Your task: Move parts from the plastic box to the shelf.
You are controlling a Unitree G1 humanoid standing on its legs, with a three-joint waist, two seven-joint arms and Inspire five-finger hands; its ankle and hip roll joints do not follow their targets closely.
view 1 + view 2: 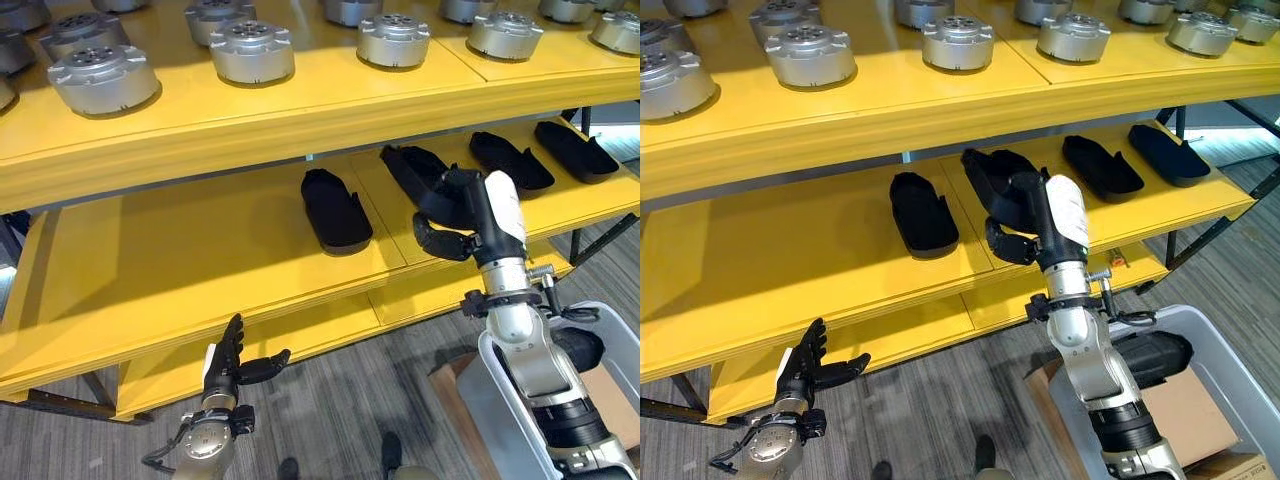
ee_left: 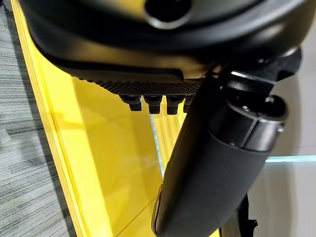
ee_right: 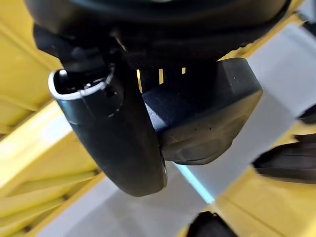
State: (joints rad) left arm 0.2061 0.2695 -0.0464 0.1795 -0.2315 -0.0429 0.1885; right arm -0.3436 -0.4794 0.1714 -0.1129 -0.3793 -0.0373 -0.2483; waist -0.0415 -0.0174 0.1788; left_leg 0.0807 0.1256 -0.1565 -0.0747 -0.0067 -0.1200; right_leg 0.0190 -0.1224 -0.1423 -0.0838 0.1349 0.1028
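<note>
Fingers (image 3: 197,106) of right hand (image 1: 445,215) clamp black part (image 1: 420,170).

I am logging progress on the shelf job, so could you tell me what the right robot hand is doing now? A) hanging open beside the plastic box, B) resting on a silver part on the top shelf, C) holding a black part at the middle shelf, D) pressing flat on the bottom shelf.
C: the right robot hand is curled round a black part over the middle shelf.

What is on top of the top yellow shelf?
Round silver metal parts sit in rows on the top shelf. The back rows run past the picture's edge, so how many there are cannot be told.
</note>
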